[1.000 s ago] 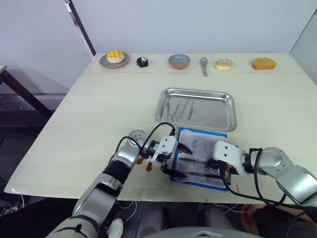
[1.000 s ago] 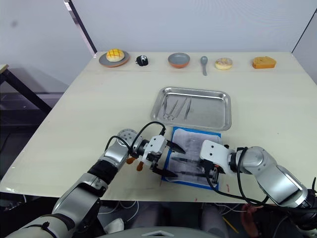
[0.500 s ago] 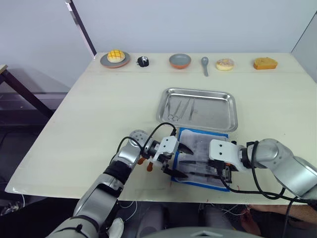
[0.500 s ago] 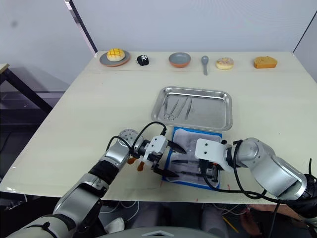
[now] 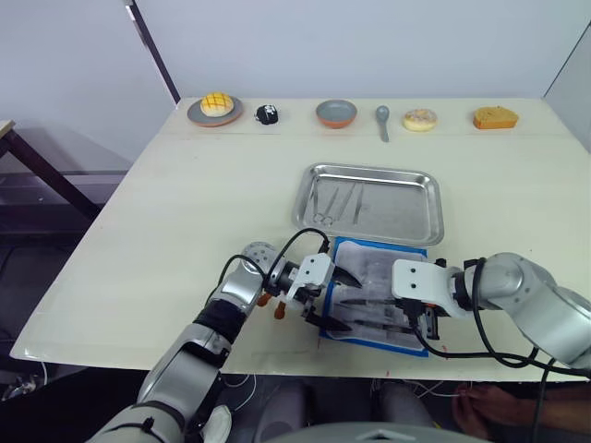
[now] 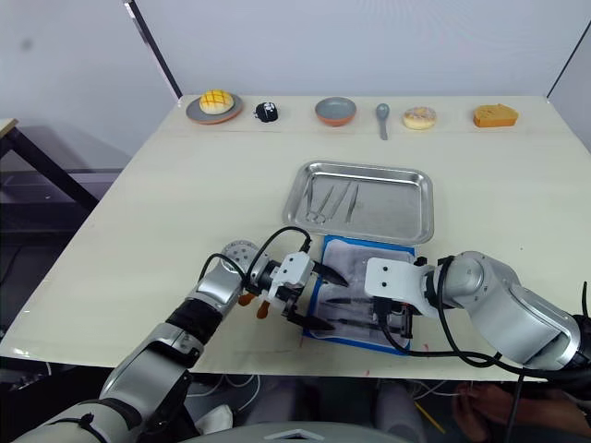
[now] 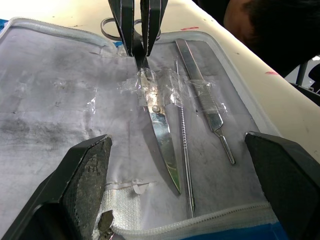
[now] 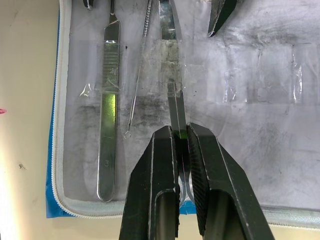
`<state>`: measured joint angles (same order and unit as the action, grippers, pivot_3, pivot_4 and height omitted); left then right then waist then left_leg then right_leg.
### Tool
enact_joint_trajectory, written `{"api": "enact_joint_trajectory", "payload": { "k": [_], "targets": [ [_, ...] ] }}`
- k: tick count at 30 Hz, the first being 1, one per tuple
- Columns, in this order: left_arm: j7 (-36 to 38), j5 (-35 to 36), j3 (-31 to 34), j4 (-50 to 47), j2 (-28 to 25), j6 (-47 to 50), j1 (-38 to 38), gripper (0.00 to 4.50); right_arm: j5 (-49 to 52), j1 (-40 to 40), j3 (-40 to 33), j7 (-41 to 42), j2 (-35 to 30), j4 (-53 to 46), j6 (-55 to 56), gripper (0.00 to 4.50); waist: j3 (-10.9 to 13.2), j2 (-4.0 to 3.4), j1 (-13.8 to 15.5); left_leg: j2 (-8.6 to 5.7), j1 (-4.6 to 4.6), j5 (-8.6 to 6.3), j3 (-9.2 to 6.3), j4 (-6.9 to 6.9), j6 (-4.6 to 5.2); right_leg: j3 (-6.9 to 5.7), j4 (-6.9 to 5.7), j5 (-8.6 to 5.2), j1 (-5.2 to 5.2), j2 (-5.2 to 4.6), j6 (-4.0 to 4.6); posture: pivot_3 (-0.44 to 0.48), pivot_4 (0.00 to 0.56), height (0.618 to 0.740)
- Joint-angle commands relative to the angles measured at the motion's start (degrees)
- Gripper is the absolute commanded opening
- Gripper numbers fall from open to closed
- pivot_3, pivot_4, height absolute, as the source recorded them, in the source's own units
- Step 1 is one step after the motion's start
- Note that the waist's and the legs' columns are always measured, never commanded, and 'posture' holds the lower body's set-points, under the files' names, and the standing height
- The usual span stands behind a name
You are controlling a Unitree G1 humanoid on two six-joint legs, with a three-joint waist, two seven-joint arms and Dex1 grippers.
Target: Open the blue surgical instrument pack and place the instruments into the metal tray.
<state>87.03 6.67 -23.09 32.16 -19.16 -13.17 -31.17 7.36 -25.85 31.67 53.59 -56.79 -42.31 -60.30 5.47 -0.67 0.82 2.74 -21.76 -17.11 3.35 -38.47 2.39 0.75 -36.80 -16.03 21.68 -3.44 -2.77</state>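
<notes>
Polished steel scissors [image 8: 172, 107] lie on the pack's [image 8: 260, 100] matt, smudged grey lining under glossy clear tape.

left gripper [image 7: 175, 190] agape, right gripper [image 8: 182, 137] clamped

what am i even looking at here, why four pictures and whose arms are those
Those are a humanoid robot's two arms. Two pictures come from cameras on its head, looking down at a table; the other two from cameras on each wrist. An opened blue surgical instrument pack lies near the table's front edge, behind it a metal tray already holding a few instruments. The right gripper is shut on a pair of scissors taped inside the pack. The left gripper is open at the pack's left edge. Dishes and food line the far edge.
</notes>
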Motion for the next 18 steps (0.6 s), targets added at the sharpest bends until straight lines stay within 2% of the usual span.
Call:
{"api": "enact_joint_trajectory", "payload": {
  "k": [1,9,18],
  "targets": [
    [-0.4,-4.8,-4.7,6.0,0.8,2.8,5.1,4.5,0.5,0.4,-1.9,0.6,-1.8,-1.7,0.6,0.03,0.0,0.0,0.0,-0.05,0.0,0.0,-0.01,0.02,0.0,-0.02,0.0,0.0,0.0,-0.07,0.0,0.0,0.15,0.732],
    [-0.5,-5.0,-4.5,6.6,1.3,2.5,4.9,4.5,2.0,6.6,-8.4,1.0,-7.8,-2.0,3.4,0.03,0.0,0.01,0.0,-0.44,-0.05,0.01,-0.04,0.03,0.01,-0.04,0.04,-0.05,-0.01,-0.47,-0.11,0.0,0.15,0.732],
    [-0.4,-5.3,-4.3,7.3,1.8,2.0,4.6,4.5,5.3,22.3,-26.0,3.0,-15.4,-3.4,8.0,0.03,0.0,0.02,0.2,-0.54,-0.1,0.0,-0.18,0.07,0.01,-0.18,0.06,-0.16,-0.06,-0.58,-0.32,0.0,0.15,0.732]
  ]
}}
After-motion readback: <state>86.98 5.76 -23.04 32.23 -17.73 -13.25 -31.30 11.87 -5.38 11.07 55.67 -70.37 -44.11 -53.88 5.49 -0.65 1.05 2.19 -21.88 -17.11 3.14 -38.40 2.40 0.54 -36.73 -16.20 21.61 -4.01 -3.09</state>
